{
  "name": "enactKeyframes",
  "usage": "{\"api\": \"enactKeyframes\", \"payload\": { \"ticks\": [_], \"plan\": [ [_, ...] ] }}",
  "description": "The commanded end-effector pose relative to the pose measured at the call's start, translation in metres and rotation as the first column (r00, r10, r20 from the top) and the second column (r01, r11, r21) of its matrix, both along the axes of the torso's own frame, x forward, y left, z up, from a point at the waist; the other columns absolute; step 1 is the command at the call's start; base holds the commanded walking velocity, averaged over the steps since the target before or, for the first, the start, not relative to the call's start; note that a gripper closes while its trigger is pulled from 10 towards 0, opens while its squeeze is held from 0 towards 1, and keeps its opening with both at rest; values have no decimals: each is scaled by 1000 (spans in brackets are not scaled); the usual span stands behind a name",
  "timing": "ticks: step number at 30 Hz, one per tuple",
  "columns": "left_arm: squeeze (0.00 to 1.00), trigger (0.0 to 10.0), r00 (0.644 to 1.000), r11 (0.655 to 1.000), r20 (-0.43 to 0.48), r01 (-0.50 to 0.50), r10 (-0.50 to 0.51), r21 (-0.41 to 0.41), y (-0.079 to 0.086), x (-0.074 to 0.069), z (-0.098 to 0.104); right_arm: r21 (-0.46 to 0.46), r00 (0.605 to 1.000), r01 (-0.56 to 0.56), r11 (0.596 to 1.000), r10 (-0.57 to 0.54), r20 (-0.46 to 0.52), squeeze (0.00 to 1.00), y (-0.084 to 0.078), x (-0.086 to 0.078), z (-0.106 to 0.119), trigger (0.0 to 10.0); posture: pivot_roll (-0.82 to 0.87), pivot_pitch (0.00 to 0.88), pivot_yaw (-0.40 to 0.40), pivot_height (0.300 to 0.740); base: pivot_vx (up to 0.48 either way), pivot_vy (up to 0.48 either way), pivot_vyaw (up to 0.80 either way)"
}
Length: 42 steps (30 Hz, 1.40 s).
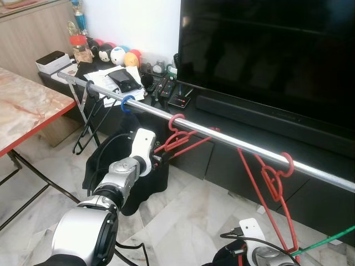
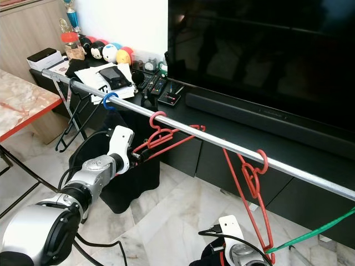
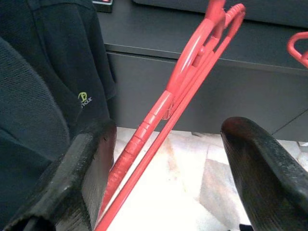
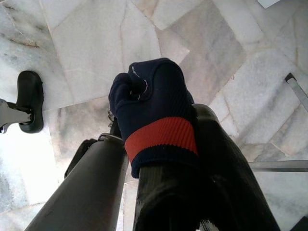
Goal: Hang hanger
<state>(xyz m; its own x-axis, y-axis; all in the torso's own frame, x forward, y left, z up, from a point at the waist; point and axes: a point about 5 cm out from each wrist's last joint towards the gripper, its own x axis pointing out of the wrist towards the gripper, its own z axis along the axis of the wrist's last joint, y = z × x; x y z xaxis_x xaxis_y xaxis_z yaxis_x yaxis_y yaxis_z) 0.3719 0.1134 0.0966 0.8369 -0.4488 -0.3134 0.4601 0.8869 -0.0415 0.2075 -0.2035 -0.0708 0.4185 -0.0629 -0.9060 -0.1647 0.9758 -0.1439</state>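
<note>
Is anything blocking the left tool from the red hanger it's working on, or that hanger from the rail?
Nothing visible. The red hanger already has its hook over the metal rail, and its arm lies between the open fingers of the left tool. A black garment sits beside, not between.

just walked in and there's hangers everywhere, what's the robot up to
The robot is hanging hangers on a metal rail in front of the TV cabinet. Its left gripper is at the low end of a red hanger whose hook is already over the rail; the wrist view shows the fingers apart around it. Another red hanger hangs further along. The right gripper hangs low, a dark sock with a red band over it.
</note>
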Motion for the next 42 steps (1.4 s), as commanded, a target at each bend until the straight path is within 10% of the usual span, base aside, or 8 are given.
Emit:
{"api": "enactKeyframes", "payload": {
  "ticks": [1, 42],
  "plan": [
    [0, 10000, 1000, 1000, -16, 14, -14, 15, -2, 0, -1, -4, 1000, 1, 1000, -1, 15, 0, -2, 1, 1, 10000, -56, 0, -14, 740, 0, 0, 0],
    [0, 10000, 991, 995, 114, -62, 70, -75, 2, -5, -2, 18, 1000, -25, 1000, 26, -5, 0, 1, 3, 2, 10000, -46, 0, -12, 740, 54, 0, 0]
  ]
}}
